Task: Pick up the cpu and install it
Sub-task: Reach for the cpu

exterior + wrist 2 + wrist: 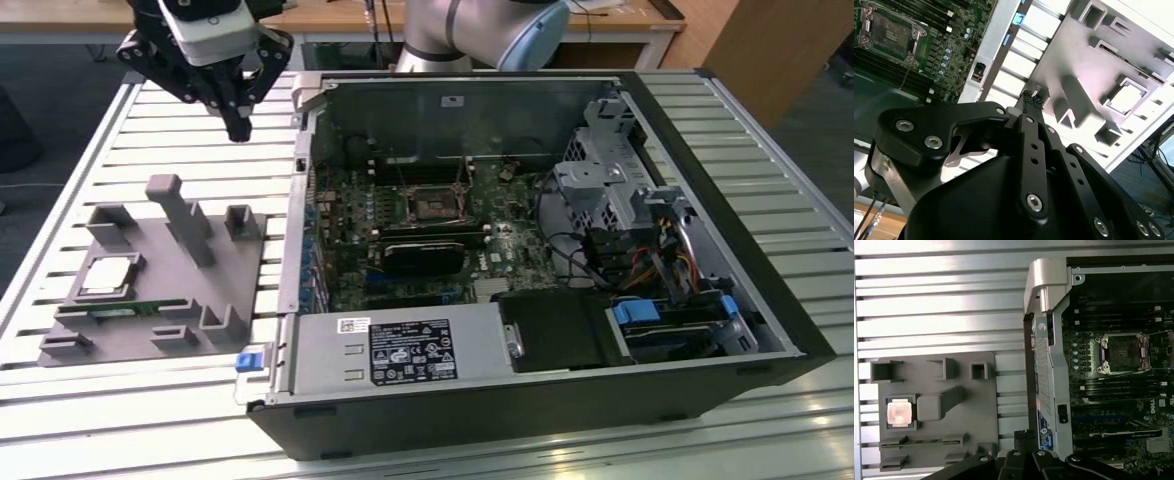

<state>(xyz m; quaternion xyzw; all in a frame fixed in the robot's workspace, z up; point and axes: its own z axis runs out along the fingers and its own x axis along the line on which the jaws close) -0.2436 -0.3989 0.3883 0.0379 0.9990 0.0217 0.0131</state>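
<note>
I'm seeing my tool [239, 128] hovering with fingertips [1023, 438] pressed together, holding nothing, above the slatted desk [160, 135]; the cpu [107, 277] is sitting in the grey tray [243, 262], well apart.

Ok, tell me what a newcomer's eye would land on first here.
The big open computer case, with its motherboard and square socket bared, takes up the exterior view's right. On that view's left, a grey holder carries the shiny cpu in a recess. The black gripper hangs shut and empty above the slatted table, behind the holder.
</note>
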